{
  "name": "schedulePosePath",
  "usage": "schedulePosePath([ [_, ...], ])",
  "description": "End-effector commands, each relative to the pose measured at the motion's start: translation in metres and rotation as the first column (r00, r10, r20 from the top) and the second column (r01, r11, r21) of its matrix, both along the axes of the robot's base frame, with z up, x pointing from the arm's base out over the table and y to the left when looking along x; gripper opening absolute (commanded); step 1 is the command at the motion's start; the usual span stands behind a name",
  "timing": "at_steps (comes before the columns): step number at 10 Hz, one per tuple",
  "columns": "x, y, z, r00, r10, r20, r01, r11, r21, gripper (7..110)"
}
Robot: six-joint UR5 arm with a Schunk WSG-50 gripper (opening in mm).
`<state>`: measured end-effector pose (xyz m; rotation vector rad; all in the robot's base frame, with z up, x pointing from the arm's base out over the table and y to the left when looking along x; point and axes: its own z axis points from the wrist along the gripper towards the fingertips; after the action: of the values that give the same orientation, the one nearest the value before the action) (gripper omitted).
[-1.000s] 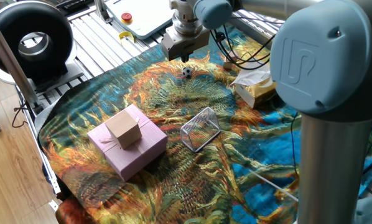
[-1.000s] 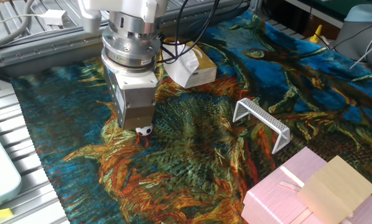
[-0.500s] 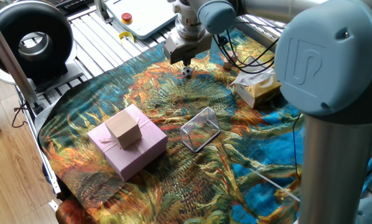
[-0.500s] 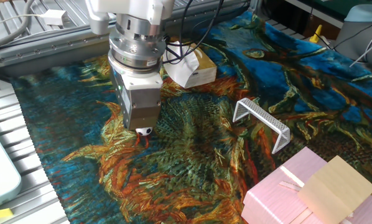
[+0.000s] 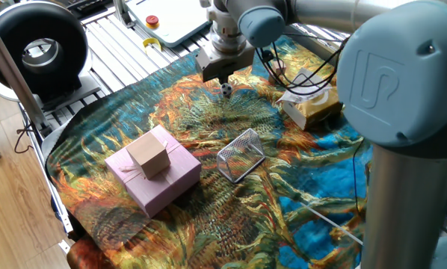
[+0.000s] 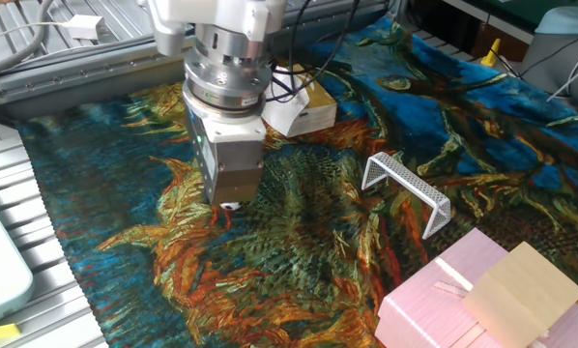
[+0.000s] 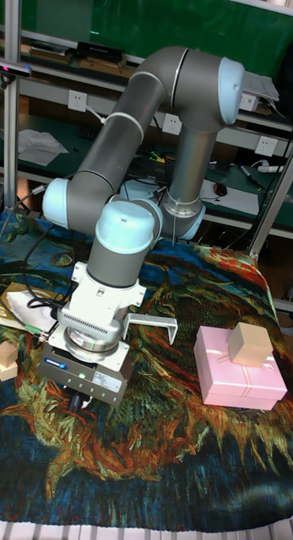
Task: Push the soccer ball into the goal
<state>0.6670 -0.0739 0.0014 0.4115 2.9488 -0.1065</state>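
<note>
Viewing the desk [image 5: 89, 161] under its painted cloth, we note the pink gift box [image 5: 155, 180] near one edge with a small cardboard box [image 5: 149, 155] on top. The goal [image 5: 241, 154] sits beside it, well apart from the soccer ball [image 5: 226, 90]. Our tool [image 5: 222, 77] hovers just behind the ball; it is nearly closed.

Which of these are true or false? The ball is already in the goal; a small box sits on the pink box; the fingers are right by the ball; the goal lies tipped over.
1. The soccer ball is inside the goal. False: it lies on the cloth, apart from it.
2. A small cardboard box sits on the pink gift box. True.
3. The gripper is right at the ball. True.
4. The goal lies tipped over. False: it stands upright.
</note>
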Motion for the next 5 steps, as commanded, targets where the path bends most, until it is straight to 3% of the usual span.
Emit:
schedulePosePath([
  [1,-0.006,0.007,0.0,1.0,-0.021,0.013,0.02,1.0,0.011,7],
  [5,-0.013,-0.017,0.008,1.0,0.022,0.016,-0.023,1.0,0.007,7],
])
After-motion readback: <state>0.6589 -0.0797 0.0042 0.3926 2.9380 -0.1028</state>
